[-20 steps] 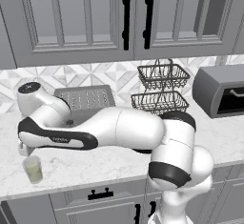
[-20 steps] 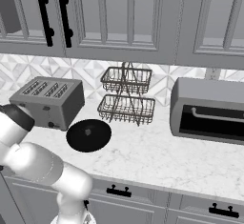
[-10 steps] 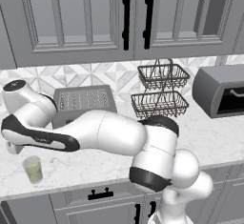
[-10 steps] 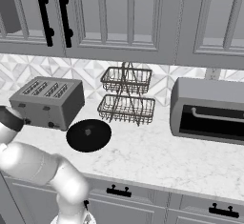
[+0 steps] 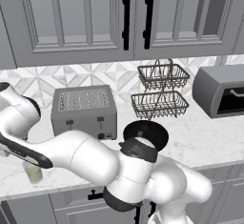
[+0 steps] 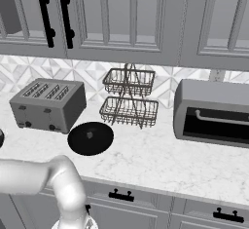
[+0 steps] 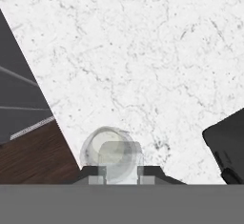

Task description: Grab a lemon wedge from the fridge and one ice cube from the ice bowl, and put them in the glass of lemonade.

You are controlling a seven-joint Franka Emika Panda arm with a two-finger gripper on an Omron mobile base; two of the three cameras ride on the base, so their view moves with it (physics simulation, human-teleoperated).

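1. Gripper (image 7: 121, 173) state: in the hand view you look straight down on white marbled counter (image 7: 143, 51). The two dark fingertips (image 7: 97, 172) stand a narrow way apart, and a pale, translucent, rounded ice cube (image 7: 121, 152) spans the gap from one tip to the other. You can read that as jaws closed on the cube.
2. Task thing: the small clear straight-sided glass of lemonade (image 7: 91, 147) stands upright on the counter directly beneath the tips. You see its round rim behind and around the cube, and the cube overlaps the mouth of the glass.
3. From the left base view you find the same glass (image 5: 33, 173) near the front edge of the counter at far left, under the white forearm that reaches across to that side. Pale yellow-green liquid shows in it.
4. Surroundings, hand view: a dark grey panel (image 7: 19, 99) with brown floor (image 7: 33, 156) below it lies to one side of the glass. A dark box corner (image 7: 226, 147) lies to the other; you cannot tell what it is.
5. Counter, right base view: a grey four-slot toaster (image 6: 48, 105), a round black bowl (image 6: 90, 138) just beside it, a two-tier wire basket rack (image 6: 129, 99) and a grey toaster oven (image 6: 214, 113) stand well apart from the glass.
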